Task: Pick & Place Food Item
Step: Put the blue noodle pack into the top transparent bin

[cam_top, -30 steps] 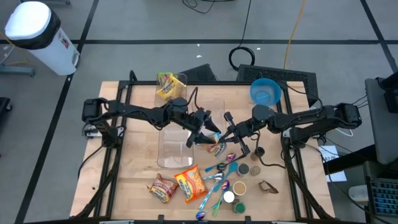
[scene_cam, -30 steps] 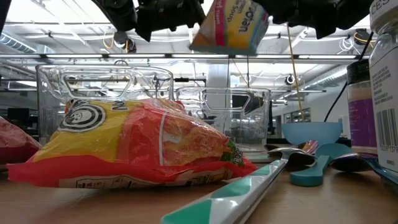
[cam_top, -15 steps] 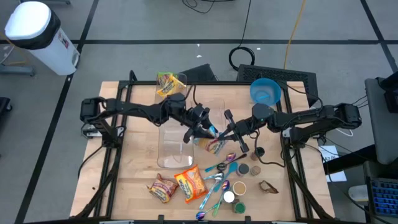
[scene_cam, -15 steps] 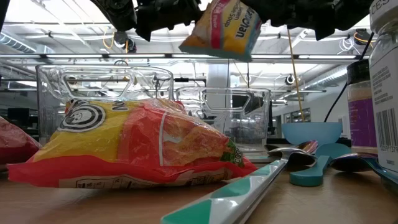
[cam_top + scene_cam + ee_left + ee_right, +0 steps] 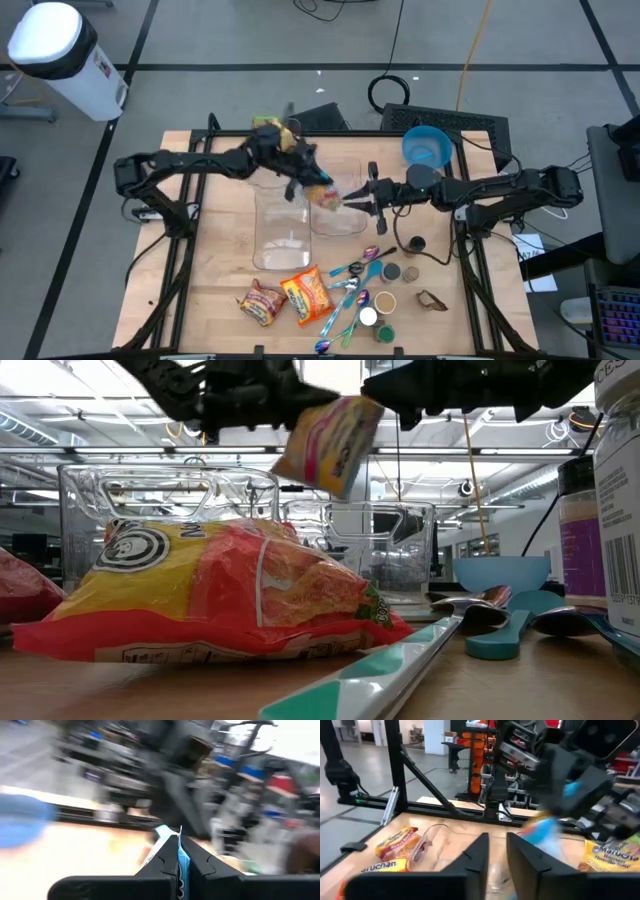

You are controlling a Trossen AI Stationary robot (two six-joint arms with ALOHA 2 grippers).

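Observation:
A yellow-and-pink noodle packet (image 5: 325,195) (image 5: 327,445) hangs in the air over the clear containers (image 5: 340,212) at mid-table. My left gripper (image 5: 308,184) (image 5: 179,851) is shut on it. My right gripper (image 5: 368,197) (image 5: 497,851) stands just to the packet's right, open, with nothing between its fingers. In the right wrist view the packet (image 5: 545,832) shows blurred ahead of them. A second noodle packet (image 5: 270,135) sits in a clear container at the far edge. My left gripper pinches a thin blue edge of the packet (image 5: 181,860) between its two shut fingers. The fingers come at it from the table's left. The packet hangs tilted, lifted clear of the table and the containers.
A tall clear container (image 5: 280,232) stands to the near left of the packet. Red-and-yellow packets (image 5: 308,293) (image 5: 260,301), several spoons (image 5: 352,285) and small jars (image 5: 390,300) lie toward the near edge. A blue bowl (image 5: 427,148) sits at the far right.
The packet has passed from my right gripper to my left, which has taken hold of it. My left gripper has carried it toward the far and left edges, tipping it. My right gripper has drawn slightly toward the far edge.

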